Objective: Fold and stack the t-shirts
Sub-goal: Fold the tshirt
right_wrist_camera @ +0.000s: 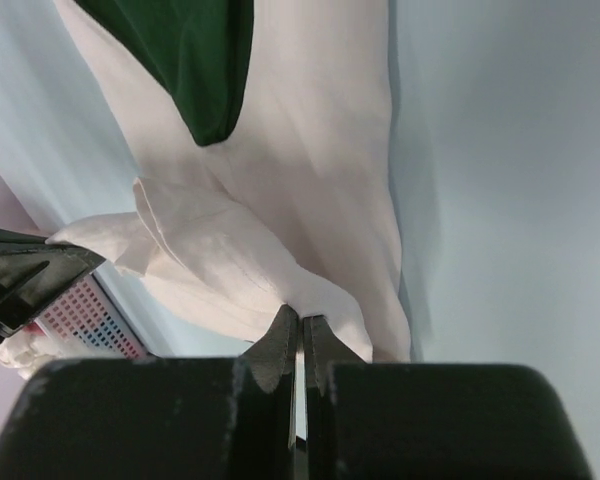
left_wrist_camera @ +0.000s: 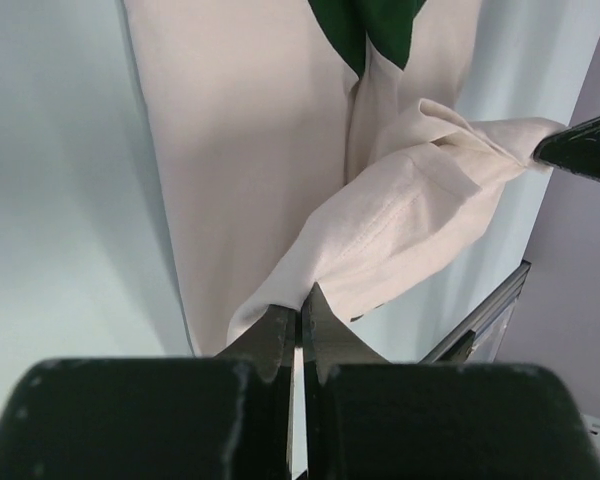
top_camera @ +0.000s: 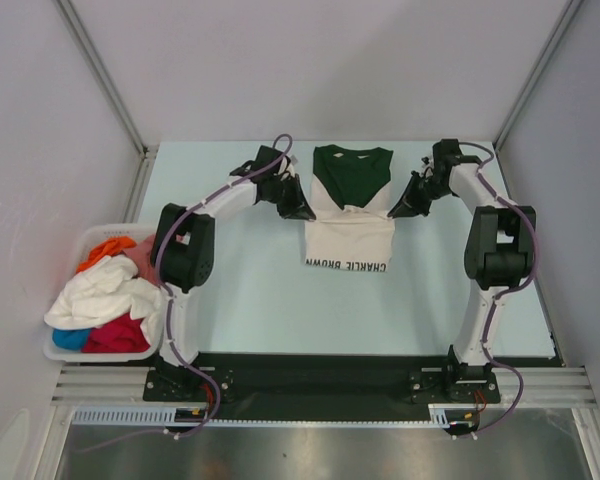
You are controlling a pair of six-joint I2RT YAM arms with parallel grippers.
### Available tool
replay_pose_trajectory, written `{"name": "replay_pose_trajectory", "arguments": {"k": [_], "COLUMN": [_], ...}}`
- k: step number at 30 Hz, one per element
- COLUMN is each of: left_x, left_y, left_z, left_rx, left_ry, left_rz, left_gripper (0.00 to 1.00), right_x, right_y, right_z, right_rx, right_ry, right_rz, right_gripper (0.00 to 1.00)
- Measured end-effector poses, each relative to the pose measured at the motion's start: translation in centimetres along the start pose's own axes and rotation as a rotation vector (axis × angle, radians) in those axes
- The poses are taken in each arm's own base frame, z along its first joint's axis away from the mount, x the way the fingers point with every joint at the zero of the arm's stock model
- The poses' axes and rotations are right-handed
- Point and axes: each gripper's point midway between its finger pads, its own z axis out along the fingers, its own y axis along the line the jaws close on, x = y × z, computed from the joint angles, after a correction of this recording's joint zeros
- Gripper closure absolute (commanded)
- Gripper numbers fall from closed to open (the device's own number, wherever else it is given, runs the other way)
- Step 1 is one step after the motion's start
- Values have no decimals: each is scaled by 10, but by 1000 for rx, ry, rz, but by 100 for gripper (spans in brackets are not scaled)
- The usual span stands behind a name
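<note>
A cream-white t-shirt [top_camera: 351,228] with dark green sleeves folded inward and dark print along its near edge lies at the middle back of the table. My left gripper [top_camera: 302,209] is shut on the shirt's left edge [left_wrist_camera: 310,270], lifting a fold of cloth. My right gripper [top_camera: 398,209] is shut on the shirt's right edge [right_wrist_camera: 280,285]. Both hold the cloth raised over the shirt's body. More t-shirts [top_camera: 95,295], white, orange, red and blue, are piled in the basket at left.
A white plastic basket [top_camera: 55,350] stands at the table's left edge beside the left arm's base. Grey walls and metal frame posts [top_camera: 100,75] close in the back and sides. The light blue table [top_camera: 280,300] extends in front of the shirt.
</note>
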Motion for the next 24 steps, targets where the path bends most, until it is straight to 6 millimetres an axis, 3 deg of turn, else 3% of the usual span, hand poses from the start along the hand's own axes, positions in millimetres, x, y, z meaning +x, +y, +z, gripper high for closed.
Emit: {"name": "replay_pose_trajectory", "arguments": {"k": [9,24], "left_x": [-18,-36], "left_y": [2,13], "left_z": [22,29], "left_rx": [11,9], "left_ry": [-4,-28], "left_rz": [-25,-100], "left_gripper": [100,100], "right_x": [-25,-45], "right_y": [-10,-7], "right_z": [9,31], "right_rx": [4,-37], "right_ry": [8,33], "right_rz": [26,26], "right_gripper": [100,100]}}
